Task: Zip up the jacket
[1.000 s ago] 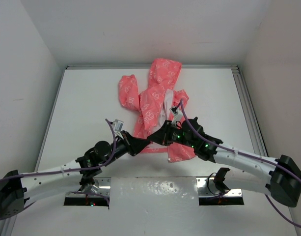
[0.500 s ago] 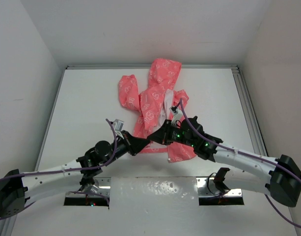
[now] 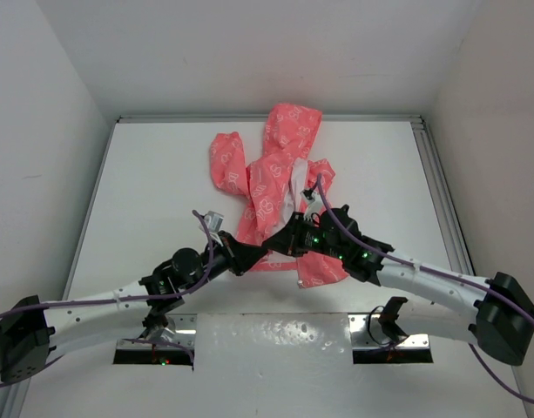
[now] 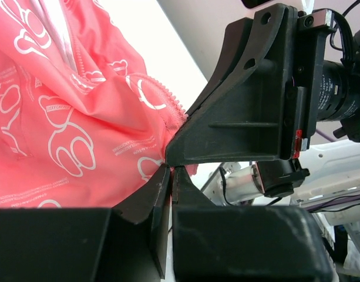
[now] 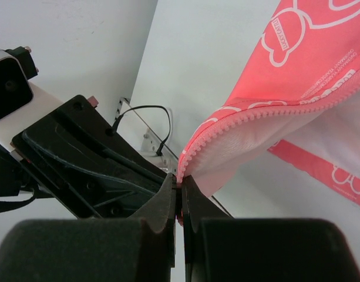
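Observation:
The coral-pink jacket (image 3: 271, 178) with white outline print lies open at the middle back of the table, white lining showing. My left gripper (image 3: 263, 252) and my right gripper (image 3: 268, 246) meet tip to tip at its near hem. In the left wrist view the left gripper (image 4: 170, 168) is shut on the hem of the jacket (image 4: 68, 117) by a row of zipper teeth. In the right wrist view the right gripper (image 5: 180, 182) is shut on the bottom end of a zipper edge of the jacket (image 5: 297, 100).
White walls enclose the table (image 3: 153, 192) on the left, back and right, with a metal rail (image 3: 436, 183) along the right edge. Two bracket plates (image 3: 153, 348) stand at the near edge by the arm bases.
Both grippers stay pinched on the jacket's near hem. The left arm has shifted slightly right; the jacket barely moves.

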